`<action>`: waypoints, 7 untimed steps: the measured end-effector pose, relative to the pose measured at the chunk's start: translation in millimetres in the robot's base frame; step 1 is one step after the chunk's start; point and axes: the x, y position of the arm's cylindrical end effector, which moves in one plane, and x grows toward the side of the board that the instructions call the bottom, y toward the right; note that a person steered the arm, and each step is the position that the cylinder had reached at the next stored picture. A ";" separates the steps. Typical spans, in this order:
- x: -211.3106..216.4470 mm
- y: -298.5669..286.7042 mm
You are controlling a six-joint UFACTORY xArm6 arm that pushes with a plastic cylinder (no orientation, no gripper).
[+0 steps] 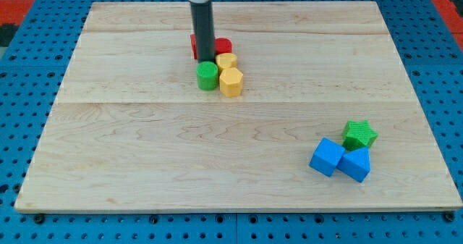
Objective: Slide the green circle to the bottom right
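The green circle (207, 76) sits on the wooden board (181, 150), a little left of the middle in the upper part. My tip (205, 60) stands right behind it, at its top edge, touching or nearly so. A yellow hexagon-like block (231, 82) touches the green circle on its right. Another yellow block (226, 61) lies just above that one. Two red blocks sit behind the rod: one (194, 45) on its left, one (223, 46) on its right, both partly hidden.
At the bottom right a green star (359, 135) sits above two blue blocks: a cube (327, 157) on the left and another (355, 164) on the right, all close together. Blue pegboard surrounds the board.
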 end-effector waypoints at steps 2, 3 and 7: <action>43.6 -55.8; 77.6 -29.3; 93.3 32.1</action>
